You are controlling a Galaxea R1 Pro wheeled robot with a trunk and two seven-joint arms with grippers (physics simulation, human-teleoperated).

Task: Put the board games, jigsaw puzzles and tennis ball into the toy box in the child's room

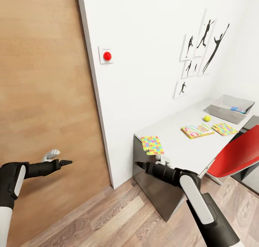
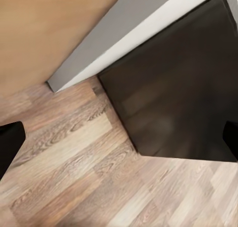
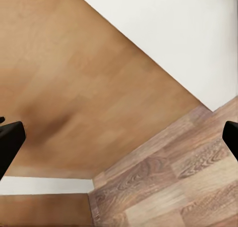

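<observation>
Progress: bin (image 1: 230, 114) beyond my right end effector (image 1: 138, 164) is already holding something blue; ball (image 1: 207, 118), puzzles (image 1: 152, 145) are waiting on the counter (image 1: 180, 146).
End effectors: both are hanging wide and empty, left (image 1: 68, 162) by the door (image 1: 43, 96).

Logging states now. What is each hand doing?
Left hand: open, holding nothing.
Right hand: open, holding nothing.

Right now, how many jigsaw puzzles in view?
2. One puzzle lies at the table's near corner, just past the right gripper. The other puzzle lies farther along, right of the board game, short of the toy box.
</observation>
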